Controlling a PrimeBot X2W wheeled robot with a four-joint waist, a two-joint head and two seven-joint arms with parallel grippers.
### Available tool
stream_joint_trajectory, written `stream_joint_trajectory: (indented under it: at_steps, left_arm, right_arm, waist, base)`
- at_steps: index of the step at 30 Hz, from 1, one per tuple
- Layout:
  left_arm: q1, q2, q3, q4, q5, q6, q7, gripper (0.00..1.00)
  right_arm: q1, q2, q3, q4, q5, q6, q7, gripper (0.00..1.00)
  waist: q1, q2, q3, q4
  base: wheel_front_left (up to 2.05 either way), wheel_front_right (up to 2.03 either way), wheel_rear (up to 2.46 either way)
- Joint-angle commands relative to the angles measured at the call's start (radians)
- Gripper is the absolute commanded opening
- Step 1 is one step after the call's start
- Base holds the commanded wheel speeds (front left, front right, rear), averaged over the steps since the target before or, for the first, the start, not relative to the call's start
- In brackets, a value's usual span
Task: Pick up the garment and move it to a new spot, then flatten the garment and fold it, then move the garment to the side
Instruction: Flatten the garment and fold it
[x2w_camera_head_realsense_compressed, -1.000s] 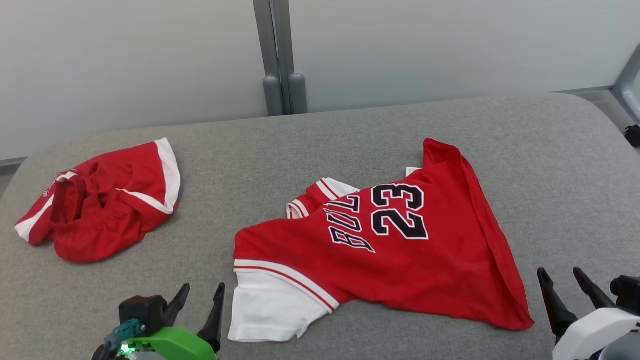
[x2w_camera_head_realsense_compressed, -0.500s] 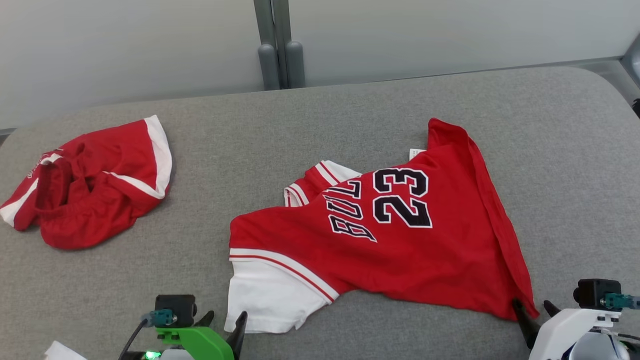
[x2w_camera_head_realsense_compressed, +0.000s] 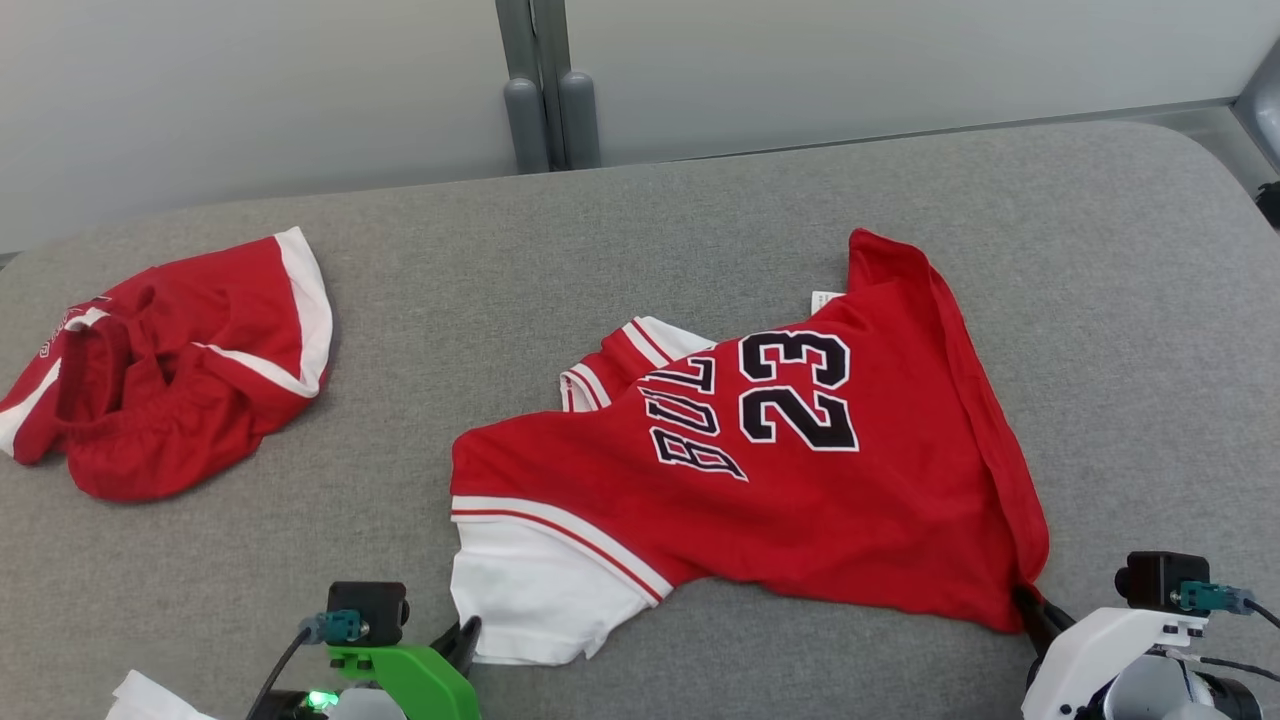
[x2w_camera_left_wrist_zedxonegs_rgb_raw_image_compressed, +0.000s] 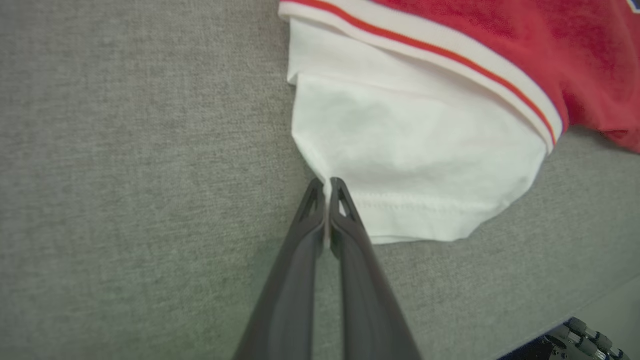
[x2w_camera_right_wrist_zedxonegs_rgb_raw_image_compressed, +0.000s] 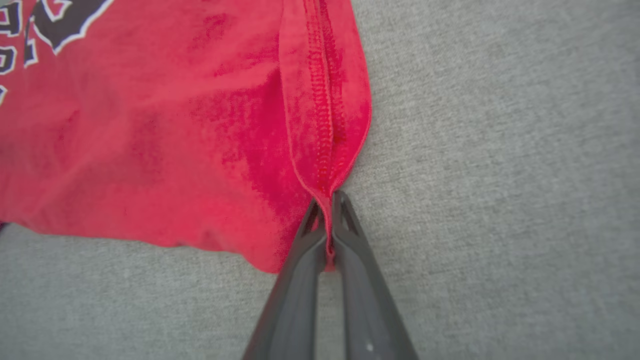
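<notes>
Pinching only a sliver of cloth, the left gripper (x2w_camera_left_wrist_zedxonegs_rgb_raw_image_compressed: 327, 187) has its two dark fingers (x2w_camera_left_wrist_zedxonegs_rgb_raw_image_compressed: 300, 260) closed on the hem corner of the white sleeve (x2w_camera_left_wrist_zedxonegs_rgb_raw_image_compressed: 410, 165). The right gripper (x2w_camera_right_wrist_zedxonegs_rgb_raw_image_compressed: 331, 200) is clamped likewise on the seamed bottom corner of the red basketball jersey with the black number 23 (x2w_camera_head_realsense_compressed: 800, 510), which lies rumpled at the middle of the grey fabric-covered table (x2w_camera_head_realsense_compressed: 700, 220), toward its near edge. Both bites look shallow, so a quick lift could pull a corner free, or raise the shirt lopsided and bunch it. Red-and-white shorts (x2w_camera_head_realsense_compressed: 170, 390) sit at the table's left side, well apart. A second ago both finger pairs stood spread, short of the cloth; now they grip it.
</notes>
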Motion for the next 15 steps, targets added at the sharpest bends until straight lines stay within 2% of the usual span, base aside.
stream_joint_trajectory:
  at_steps: [1, 4, 9, 15]
  left_arm:
    - [-0.018, 0.005, 0.009, -0.002, 0.001, -0.006, -0.016, 0.00]
    - [-0.018, 0.008, 0.018, -0.019, -0.002, -0.011, -0.044, 0.00]
    - [-0.055, 0.032, 0.045, -0.098, 0.002, -0.020, -0.083, 0.00]
    - [-0.206, 0.072, 0.094, -0.169, 0.003, -0.028, -0.060, 0.00]
  right_arm:
    - [-0.011, -0.004, 0.006, 0.000, 0.019, 0.000, -0.019, 0.00]
    - [-0.013, -0.004, 0.009, -0.033, 0.068, 0.000, -0.052, 0.00]
    - [-0.042, 0.001, 0.012, -0.170, 0.223, 0.000, -0.072, 0.00]
    - [-0.212, -0.027, 0.019, -0.258, 0.327, 0.000, -0.043, 0.00]
  waist:
    - [0.0000, -0.0001, -0.001, 0.003]
    - [0.0000, -0.0001, -0.004, 0.010]
    - [0.0000, -0.0001, 0.006, 0.015]
    - [0.0000, -0.0001, 0.069, 0.002]
  base:
    - [0.00, 0.00, 0.00]
    - [0.00, 0.00, 0.00]
    - [0.00, 0.00, 0.00]
    - [0.00, 0.00, 0.00]
